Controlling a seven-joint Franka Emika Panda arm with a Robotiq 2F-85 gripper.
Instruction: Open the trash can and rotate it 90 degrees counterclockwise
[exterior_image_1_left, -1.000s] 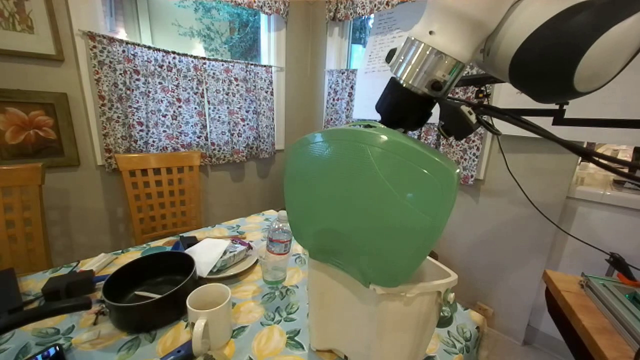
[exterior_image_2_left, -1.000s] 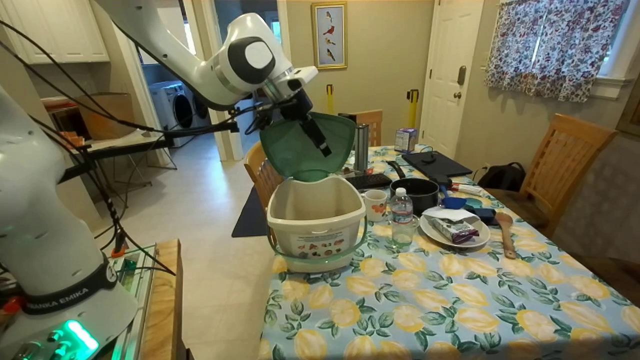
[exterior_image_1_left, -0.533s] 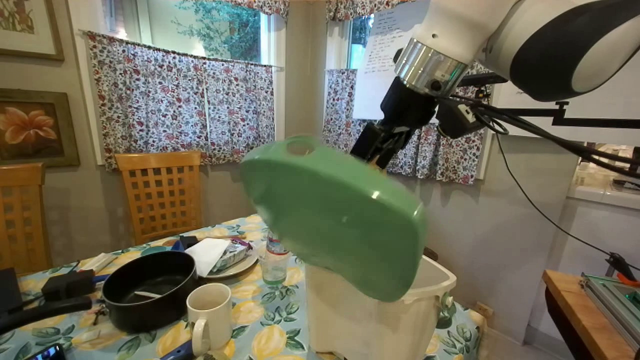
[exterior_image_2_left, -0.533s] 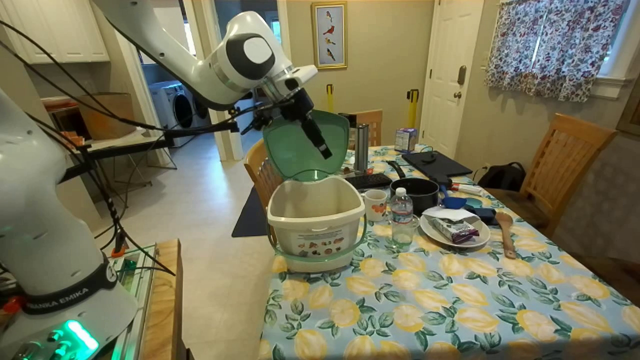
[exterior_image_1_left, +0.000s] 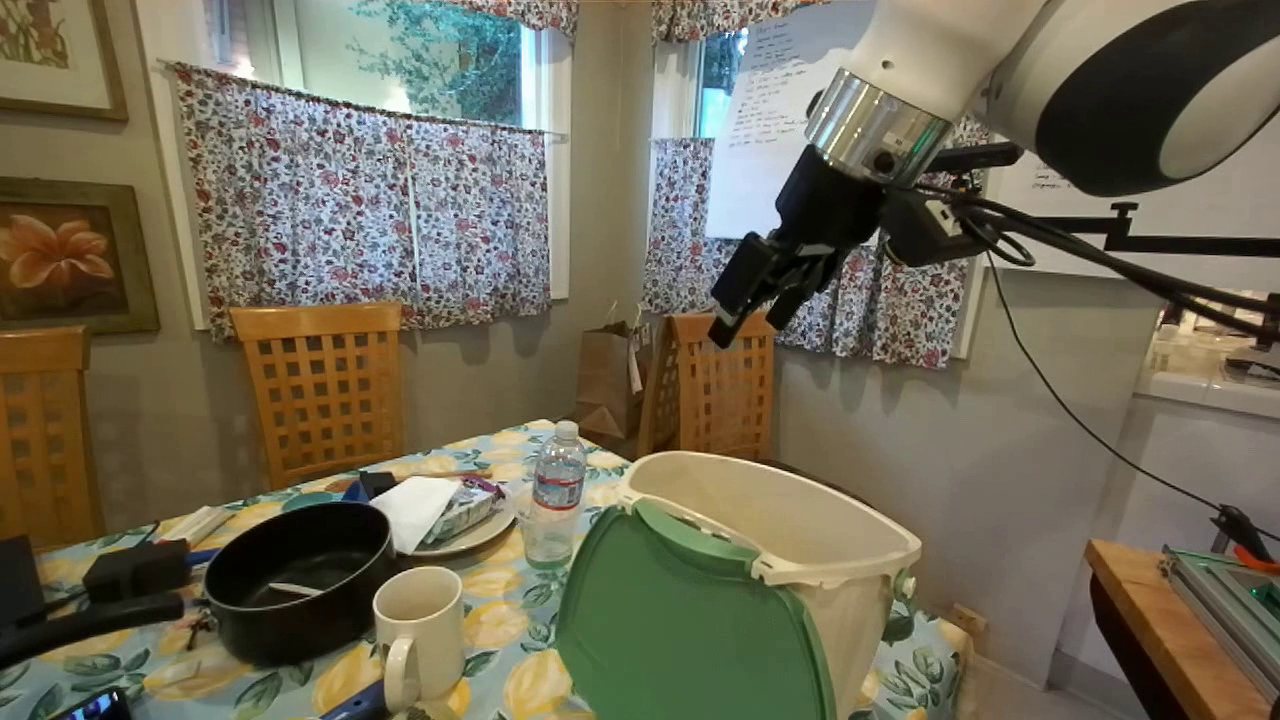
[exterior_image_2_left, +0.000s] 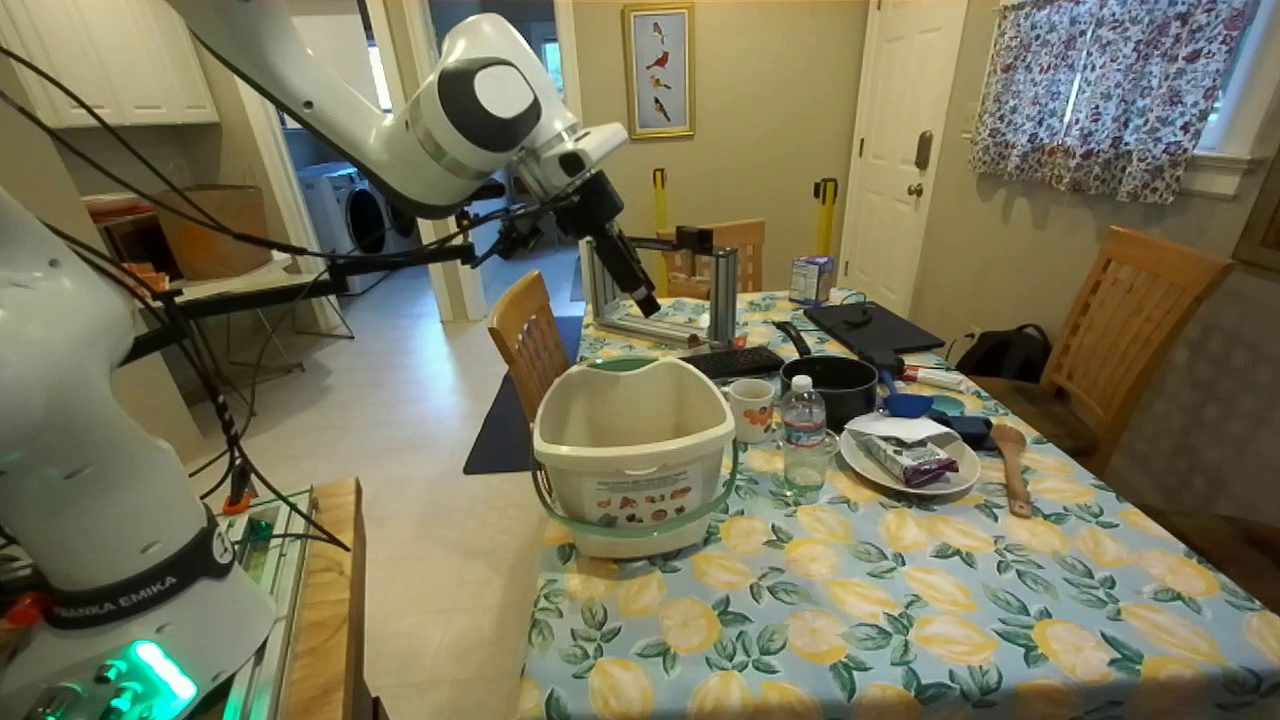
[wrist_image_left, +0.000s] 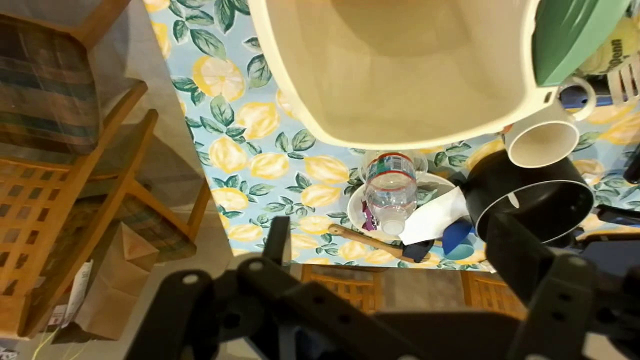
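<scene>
Tablecloth (exterior_image_2_left: 890, 610), lemon-printed, under open trash can (exterior_image_2_left: 635, 475), flowered curtains (exterior_image_1_left: 320, 200) beyond

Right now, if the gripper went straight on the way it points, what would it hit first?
Probably the trash can's rim, on the side toward the plastic bottle. Depth is unclear, though: the open gripper might clear it and meet the bottle instead.

We have free air between the gripper (exterior_image_1_left: 750, 328) and the uncovered mouth of the trash can (exterior_image_2_left: 640, 480) below | its green lid (exterior_image_1_left: 690, 620) hangs down one side, blocking us there | mug (exterior_image_2_left: 752, 410) and bottle (exterior_image_2_left: 803, 425) stand near, narrowing passage alongside
</scene>
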